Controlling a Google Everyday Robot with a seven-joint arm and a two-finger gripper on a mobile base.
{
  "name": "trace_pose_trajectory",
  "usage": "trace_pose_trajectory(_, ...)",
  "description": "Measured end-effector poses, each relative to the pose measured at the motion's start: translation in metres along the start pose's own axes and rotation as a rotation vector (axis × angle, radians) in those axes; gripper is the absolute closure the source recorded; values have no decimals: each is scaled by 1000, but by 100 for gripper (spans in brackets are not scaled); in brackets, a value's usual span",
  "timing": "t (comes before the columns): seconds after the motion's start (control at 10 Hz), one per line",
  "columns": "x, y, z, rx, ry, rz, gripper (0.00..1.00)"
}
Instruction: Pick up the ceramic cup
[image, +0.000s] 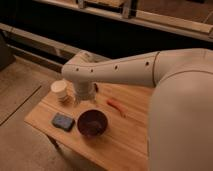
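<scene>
Here's the wooden worktop (127, 142), and the big white arm (120, 72) reaches across it from the right, its wrist bending down toward the left end. The claw (85, 99) hangs off that wrist, well above the wood, just beside the ceramic cup (60, 90). The cup stands upright at the claw's nine o'clock, near the worktop's far-left edge. It's cream-white, ridged and on its own base. A sliver of space seems to show between cup and claw, though they're very near each other. Whether the claw is spread or pressed together I cannot tell from here, because the wrist housing hides it. At the claw's five o'clock sits the dark maroon bowl (92, 123), wider than the cup and mouth up. At seven o'clock a blue-grey pad (62, 121) lies flat by the near-left edge. Out at three o'clock a thin red thing (116, 106) lies on the wood, well apart from the cup.
</scene>
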Motion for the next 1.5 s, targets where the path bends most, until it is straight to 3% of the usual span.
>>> trace_pose_trajectory(0.3,-32,-22,-4,14,-59,-20,35)
trace_pose_trajectory(0.6,-67,-13,-7,35,-79,-113,35)
trace_pose_trajectory(1.0,-118,30,-10,65,-102,-265,35)
trace_pose_trajectory(1.5,-149,84,-17,57,-131,-379,35)
